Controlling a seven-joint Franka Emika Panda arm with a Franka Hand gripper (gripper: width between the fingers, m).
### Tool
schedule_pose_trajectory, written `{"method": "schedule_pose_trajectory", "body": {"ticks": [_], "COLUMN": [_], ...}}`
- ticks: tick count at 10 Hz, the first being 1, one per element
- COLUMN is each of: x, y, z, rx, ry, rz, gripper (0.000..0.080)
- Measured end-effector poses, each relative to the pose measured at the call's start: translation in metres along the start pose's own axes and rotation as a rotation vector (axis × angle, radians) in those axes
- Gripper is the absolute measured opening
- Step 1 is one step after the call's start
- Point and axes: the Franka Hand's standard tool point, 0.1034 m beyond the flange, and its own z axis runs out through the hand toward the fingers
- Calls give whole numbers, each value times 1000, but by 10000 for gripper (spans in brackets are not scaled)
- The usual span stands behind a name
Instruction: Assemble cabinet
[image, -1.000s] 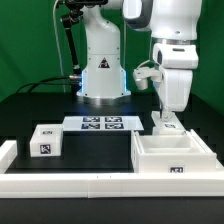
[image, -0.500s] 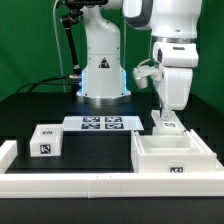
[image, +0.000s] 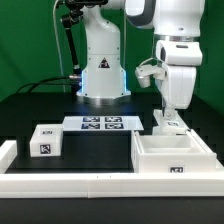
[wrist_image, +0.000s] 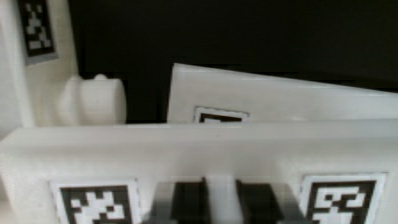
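- Exterior view's left: a small white plastic drawer block with a black-and-white tag sits on the counter, close beside the marker board's left edge.
- Middle: the marker board lies flat in front of the arm's white base.
- Toward the right: the claw hangs straight down over a second small white tagged block, at its top. It is closed on the block. The exterior view is too small to show this, but the wrist view shows the two dark fingers nearly shut on a thin white part, with blurred white tagged surfaces very close up.
- Far right: the big white open-topped plastic box shell stands just in front of that block, near or touching, with its tag facing the front.
- Risk: the block sits very close to the shell's back wall. The held block could bump that wall and shove the shell. An off-centre grip on smooth plastic could let the block tilt or slip when lifted.
- Surface and room: the counter is matt black. A long low white border rail runs along its front edge, and a green wall stands behind.
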Motion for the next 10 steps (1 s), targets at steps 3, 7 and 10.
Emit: {"method": "schedule_pose_trajectory", "body": {"ticks": [3,7,10], "x": [2,4,5], "y": [8,11,10], "z": [-1,-2,2], "rx": [-7,-8,-4], "ry": [3,2,5], "rz": [6,20,20], "gripper": [70,70,70]}}
